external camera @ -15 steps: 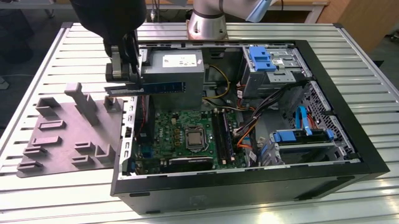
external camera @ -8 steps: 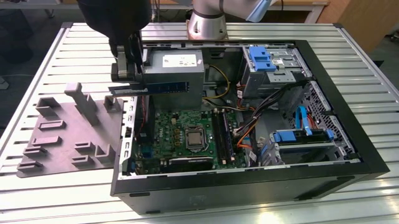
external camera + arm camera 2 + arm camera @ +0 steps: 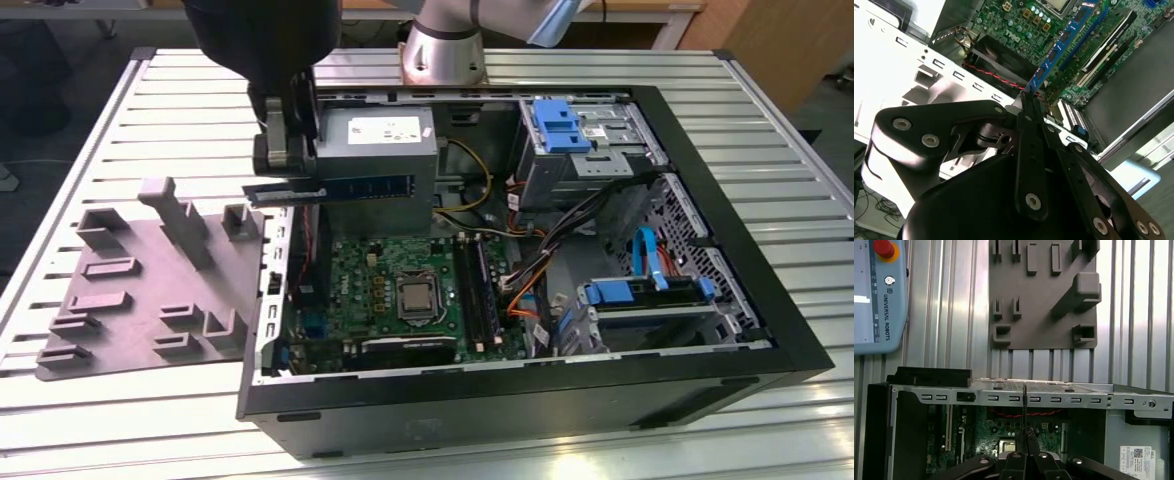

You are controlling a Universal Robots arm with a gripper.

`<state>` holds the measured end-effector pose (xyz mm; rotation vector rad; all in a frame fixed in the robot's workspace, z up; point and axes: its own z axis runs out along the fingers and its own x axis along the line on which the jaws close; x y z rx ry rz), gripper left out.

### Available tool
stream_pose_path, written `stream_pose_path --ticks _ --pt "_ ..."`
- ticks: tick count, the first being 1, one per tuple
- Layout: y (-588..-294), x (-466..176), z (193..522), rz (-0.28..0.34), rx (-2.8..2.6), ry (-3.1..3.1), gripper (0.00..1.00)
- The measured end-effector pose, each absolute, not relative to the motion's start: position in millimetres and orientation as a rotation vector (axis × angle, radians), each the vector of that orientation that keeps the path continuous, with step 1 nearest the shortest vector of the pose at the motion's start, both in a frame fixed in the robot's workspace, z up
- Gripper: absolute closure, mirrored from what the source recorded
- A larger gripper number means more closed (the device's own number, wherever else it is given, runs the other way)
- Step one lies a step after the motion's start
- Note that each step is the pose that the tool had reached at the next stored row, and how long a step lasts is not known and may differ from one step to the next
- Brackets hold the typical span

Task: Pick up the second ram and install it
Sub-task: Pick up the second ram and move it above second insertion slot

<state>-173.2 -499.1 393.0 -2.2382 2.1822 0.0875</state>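
Note:
My gripper (image 3: pixel 286 190) hangs over the open computer case's (image 3: pixel 747 300) wall on the exterior view's left, shut on one end of the second ram (image 3: pixel 366 188). The ram is a slim dark stick with small chips, held level and reaching out over the motherboard (image 3: pixel 387 290). In the second wrist view the ram (image 3: pixel 1061 45) juts from the gripper (image 3: pixel 1029 100) as a blue strip above the board. In the first wrist view the ram (image 3: pixel 1024 407) shows edge-on as a thin dark line above the gripper (image 3: pixel 1026 442). The long black memory slots (image 3: pixel 478 290) lie lower, toward the board's right.
A grey moulded holder tray (image 3: pixel 147 290) lies on the slatted table at the exterior view's left. Inside the case are a grey power supply (image 3: pixel 374 135), blue drive caddies (image 3: pixel 561 125) and cable bundles (image 3: pixel 534 270). A teach pendant (image 3: pixel 879 290) rests on the table.

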Motion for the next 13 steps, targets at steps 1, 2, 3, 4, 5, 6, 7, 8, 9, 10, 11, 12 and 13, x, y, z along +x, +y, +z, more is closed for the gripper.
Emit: stream_pose_path --ticks 1,2,3,4,5,6,7,8,9,10,11,12,13 --pt "-499 -172 393 0.088 -2.238 2.182 0.88" --pt "-499 -171 393 0.088 -2.238 2.182 0.88" --pt "-499 -170 393 0.088 -2.238 2.182 0.88" --pt "-499 -169 393 0.087 -2.238 2.182 0.88" --pt "-499 -168 393 0.088 -2.238 2.182 0.88" --pt "-499 -167 393 0.088 -2.238 2.182 0.88" --pt "-499 -167 393 0.088 -2.238 2.182 0.88" --pt "-499 -165 393 0.088 -2.238 2.182 0.88" --pt "-499 -165 393 0.088 -2.238 2.182 0.88" --pt "-499 -164 393 0.088 -2.238 2.182 0.88" --pt "-499 -163 393 0.088 -2.238 2.182 0.88" --pt "-499 -162 393 0.088 -2.238 2.182 0.88" --pt "-499 -161 393 0.088 -2.238 2.182 0.88"
